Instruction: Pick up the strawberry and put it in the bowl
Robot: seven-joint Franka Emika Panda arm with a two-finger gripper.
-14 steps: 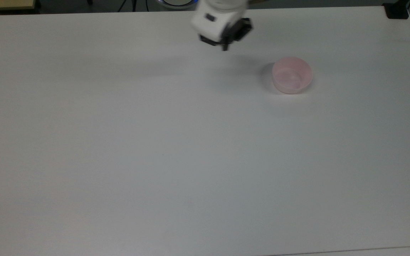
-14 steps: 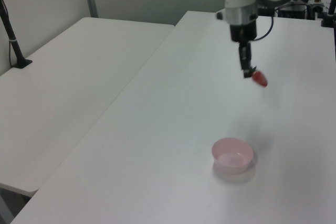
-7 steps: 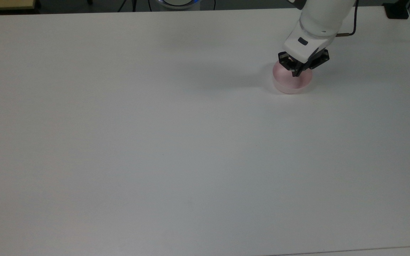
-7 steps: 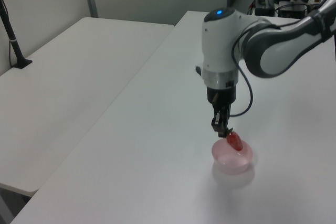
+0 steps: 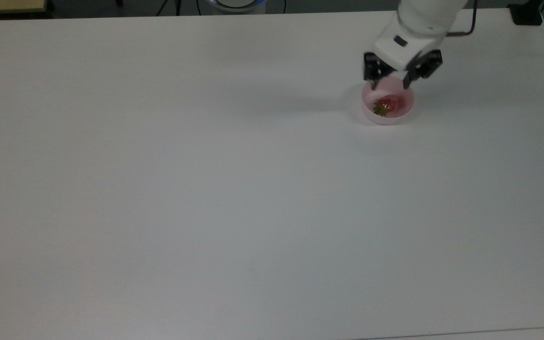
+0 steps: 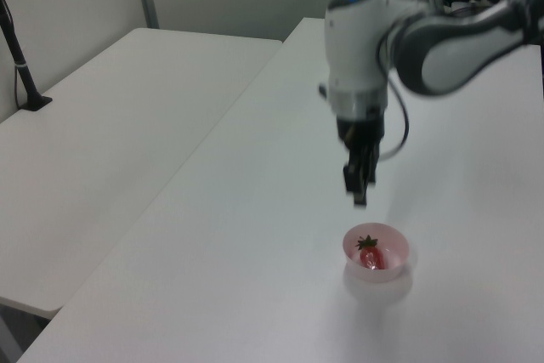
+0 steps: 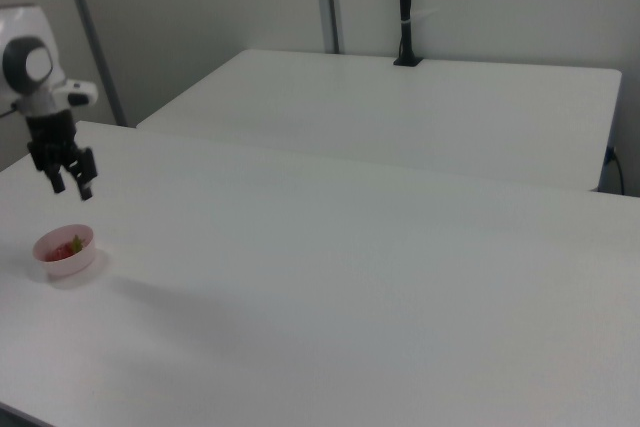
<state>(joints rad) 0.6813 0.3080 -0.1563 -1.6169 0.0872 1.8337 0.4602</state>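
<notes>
The strawberry point(image 5: 389, 103) lies inside the bowl point(image 5: 375, 116), in the upper right of the top view, its green cap turned toward the lower left of that frame. In the left view the strawberry point(image 6: 370, 255) rests on the floor of the bowl point(image 6: 395, 239) at lower centre. The gripper point(image 5: 390, 84) hangs above the bowl's far rim with its fingers spread apart and nothing between them; in the right view the gripper point(image 7: 72, 185) is at the left edge, clear above the bowl point(image 7: 66, 259). The bowl stands upright on the white bench point(image 5: 206, 189). Judging by this, the placing is done; only pulling the arm clear seems left.
</notes>
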